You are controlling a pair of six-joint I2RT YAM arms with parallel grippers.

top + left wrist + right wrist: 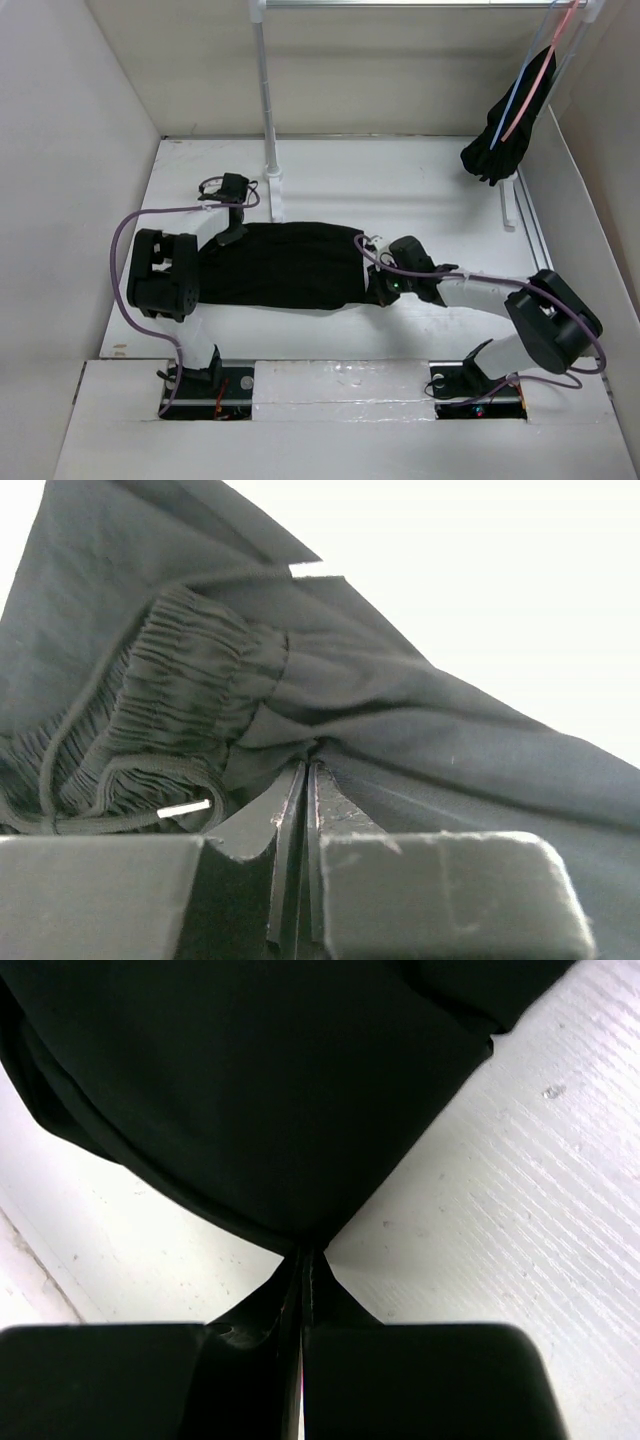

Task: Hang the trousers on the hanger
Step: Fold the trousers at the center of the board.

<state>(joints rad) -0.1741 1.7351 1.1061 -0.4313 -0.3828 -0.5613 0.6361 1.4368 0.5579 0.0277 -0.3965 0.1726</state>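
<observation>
– Both pairs of jaws are closed on the trousers (285, 265), yes? From above, the cloth lies flat across the worktop (400, 180), with the left jaws at the waist end and the right jaws at the leg end.
– Yes. The hanger (525, 78) hangs well apart from them, at the back right, beside the pink hanger (545, 68) and its black garment (495, 145).
– And the left wrist view?
– Jaws shut, pinching cloth just beside the gathered waistband (190, 670). The drawstring tip (185, 807) lies to the left, outside the grip.
– The right wrist view?
– Jaws shut on a small point of the fabric edge, with bare worktop on both sides.
– So, how to lift?
– I think both arms should rise together and keep the cloth taut. The right pinch looks thin and may slip. Above is open room, but the rail post (266, 110) stands near the left jaws, and the right wall (600, 200) is close to the hanger.
</observation>
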